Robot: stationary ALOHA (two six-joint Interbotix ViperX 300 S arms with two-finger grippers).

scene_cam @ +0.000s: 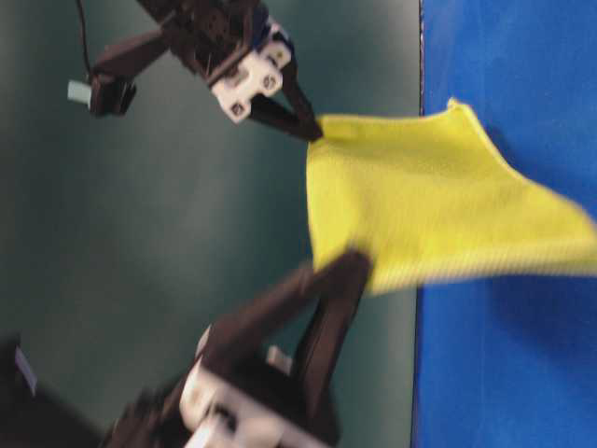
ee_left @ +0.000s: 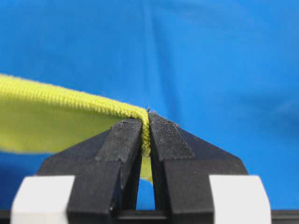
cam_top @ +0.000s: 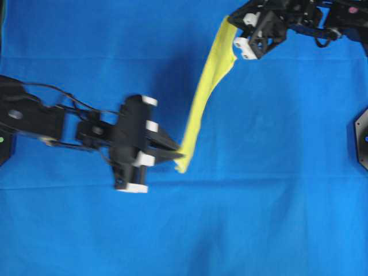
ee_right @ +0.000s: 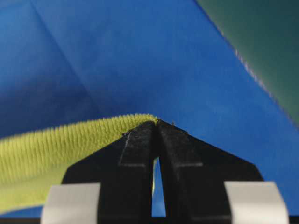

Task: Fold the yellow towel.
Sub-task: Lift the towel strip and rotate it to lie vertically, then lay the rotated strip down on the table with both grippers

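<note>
Two grippers hold our yellow towel (cam_top: 208,86) aloft above the blue table cloth (cam_top: 276,201): our left gripper (cam_top: 179,155) is clamped on its lower corner, and our right gripper (cam_top: 233,29) pinches the upper corner, with the cloth stretched between them.

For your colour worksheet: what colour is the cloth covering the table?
Bright blue table cloth, clearest in the overhead view.

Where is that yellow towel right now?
In the overhead view the yellow towel hangs stretched above the blue table cloth, pinched between the left hand and the right hand.
</note>
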